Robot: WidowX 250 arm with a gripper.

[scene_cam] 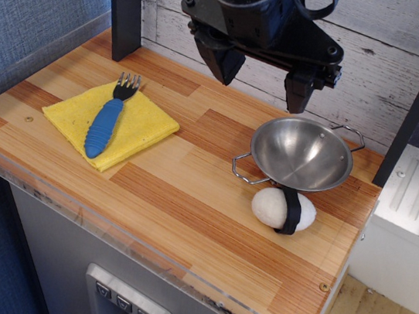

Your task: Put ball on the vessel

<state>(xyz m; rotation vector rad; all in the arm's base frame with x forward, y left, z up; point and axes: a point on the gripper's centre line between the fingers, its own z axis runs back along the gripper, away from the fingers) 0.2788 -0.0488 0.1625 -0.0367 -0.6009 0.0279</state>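
Beside the vessel (300, 153) lies the ball (280, 209) — end effector (261, 80) spread, empty.

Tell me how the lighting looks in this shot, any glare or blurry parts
In the observation.image view, light is soft and even; the steel bowl shows bright reflections inside but no blown-out glare. The ball casts a faint shadow on the wooden table. The gripper, jaws open, is dark and slightly soft at the top edge; the fork and yellow cloth look sharp.
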